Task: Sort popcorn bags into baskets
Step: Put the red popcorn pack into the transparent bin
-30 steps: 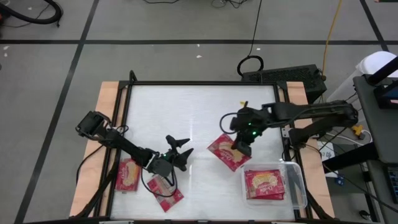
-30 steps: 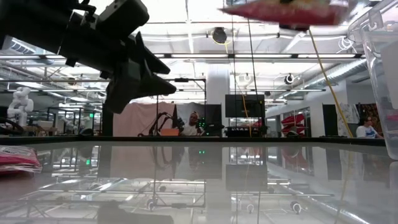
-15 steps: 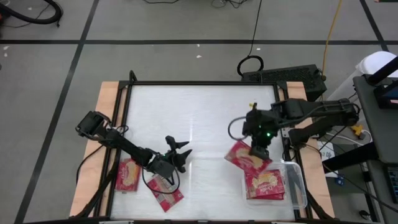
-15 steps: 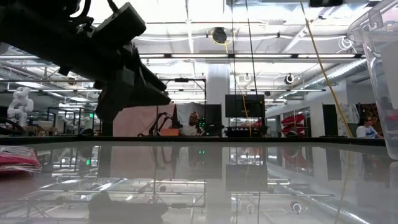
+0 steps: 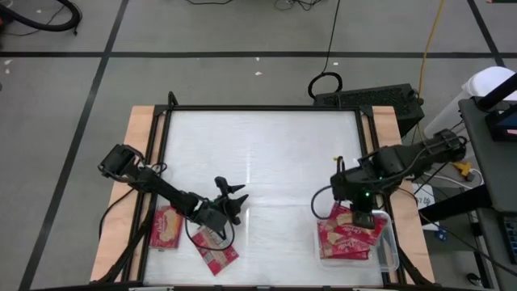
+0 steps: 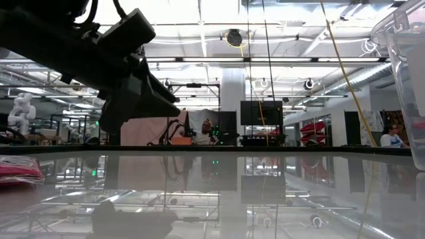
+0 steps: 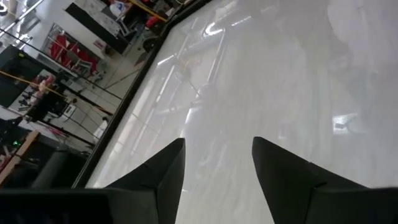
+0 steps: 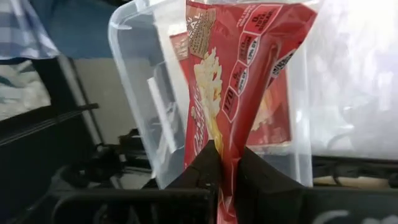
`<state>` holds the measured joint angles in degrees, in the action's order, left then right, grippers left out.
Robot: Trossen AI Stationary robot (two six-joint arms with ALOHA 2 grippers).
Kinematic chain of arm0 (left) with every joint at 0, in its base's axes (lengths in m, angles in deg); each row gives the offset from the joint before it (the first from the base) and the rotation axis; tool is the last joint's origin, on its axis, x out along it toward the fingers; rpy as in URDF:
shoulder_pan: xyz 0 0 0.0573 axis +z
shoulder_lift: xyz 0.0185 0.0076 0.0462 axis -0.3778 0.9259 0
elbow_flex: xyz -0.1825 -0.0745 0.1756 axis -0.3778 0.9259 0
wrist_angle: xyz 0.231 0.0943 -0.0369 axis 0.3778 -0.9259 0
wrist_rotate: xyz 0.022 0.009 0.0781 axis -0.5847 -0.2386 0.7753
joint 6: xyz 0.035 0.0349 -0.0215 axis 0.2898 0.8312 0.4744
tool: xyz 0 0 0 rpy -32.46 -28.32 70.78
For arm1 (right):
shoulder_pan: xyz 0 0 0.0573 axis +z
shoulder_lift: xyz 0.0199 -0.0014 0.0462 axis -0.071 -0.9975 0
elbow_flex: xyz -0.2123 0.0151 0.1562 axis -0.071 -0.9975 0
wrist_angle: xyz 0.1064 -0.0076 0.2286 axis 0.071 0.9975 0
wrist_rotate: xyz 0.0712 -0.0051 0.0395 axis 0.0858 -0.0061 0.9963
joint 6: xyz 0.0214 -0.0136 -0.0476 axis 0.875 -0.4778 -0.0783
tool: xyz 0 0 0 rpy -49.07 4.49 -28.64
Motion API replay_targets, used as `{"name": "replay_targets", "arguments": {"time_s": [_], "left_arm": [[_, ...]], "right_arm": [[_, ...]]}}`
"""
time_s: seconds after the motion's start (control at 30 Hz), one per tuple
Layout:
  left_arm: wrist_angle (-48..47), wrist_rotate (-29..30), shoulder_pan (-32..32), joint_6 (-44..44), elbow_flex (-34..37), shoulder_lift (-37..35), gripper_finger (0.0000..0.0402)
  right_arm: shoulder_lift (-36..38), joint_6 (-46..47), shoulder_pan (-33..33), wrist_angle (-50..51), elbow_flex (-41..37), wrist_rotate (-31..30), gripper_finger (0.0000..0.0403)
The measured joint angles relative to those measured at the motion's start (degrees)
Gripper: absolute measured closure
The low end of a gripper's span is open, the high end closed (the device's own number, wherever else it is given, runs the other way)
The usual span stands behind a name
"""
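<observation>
My right gripper [image 5: 361,215] is shut on a red popcorn bag [image 8: 236,68] above the clear basket [image 5: 388,242] at the table's near right corner. Inside the basket lies another bag [image 5: 349,243], picture side up. Two more bags [image 5: 166,228] [image 5: 216,250] lie flat on the table near the front left. My left gripper [image 5: 233,192] hovers open just right of them, pointing toward the table's middle; in the left wrist view only bare table shows between its fingers [image 7: 163,171]. My right gripper pinches the bag's far end between its two fingers, which slant down from the table's far side. The bag bows along its length and hangs beyond the fingertips over the basket's open top. Whether its lower end touches the bag inside, I cannot tell.
The white tabletop [image 5: 258,153] has a black frame and wooden side strips. In the low view the basket's wall [image 6: 406,73] stands at the right and a red bag's edge [image 6: 16,169] at the left. A dark box [image 5: 371,99] sits behind the far right corner.
My right gripper has carried the bag from the table's middle toward the right and near edges, tipping steeply downward, and now holds it above the basket. My left gripper has stayed in place and turned a little about its wrist.
</observation>
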<state>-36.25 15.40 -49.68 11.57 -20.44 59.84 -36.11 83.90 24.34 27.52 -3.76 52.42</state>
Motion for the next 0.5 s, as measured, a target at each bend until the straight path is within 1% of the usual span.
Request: {"name": "replay_targets", "arguments": {"time_s": [0.23,0.4,0.5], "left_arm": [[0.0,-2.5,0.6,-1.2,0.0,0.0,0.0215],[0.0,-4.9,0.5,-2.0,0.0,0.0,0.0215],[0.0,-5.5,0.4,-2.0,0.0,0.0,0.0215]], "right_arm": [[-0.2,-3.6,3.7,-0.1,-0.2,-6.9,0.0394],[-0.2,-1.6,5.9,-0.4,-3.5,-6.8,0.0394],[-0.2,-0.9,7.4,-3.0,-6.1,-4.6,0.0394]]}}
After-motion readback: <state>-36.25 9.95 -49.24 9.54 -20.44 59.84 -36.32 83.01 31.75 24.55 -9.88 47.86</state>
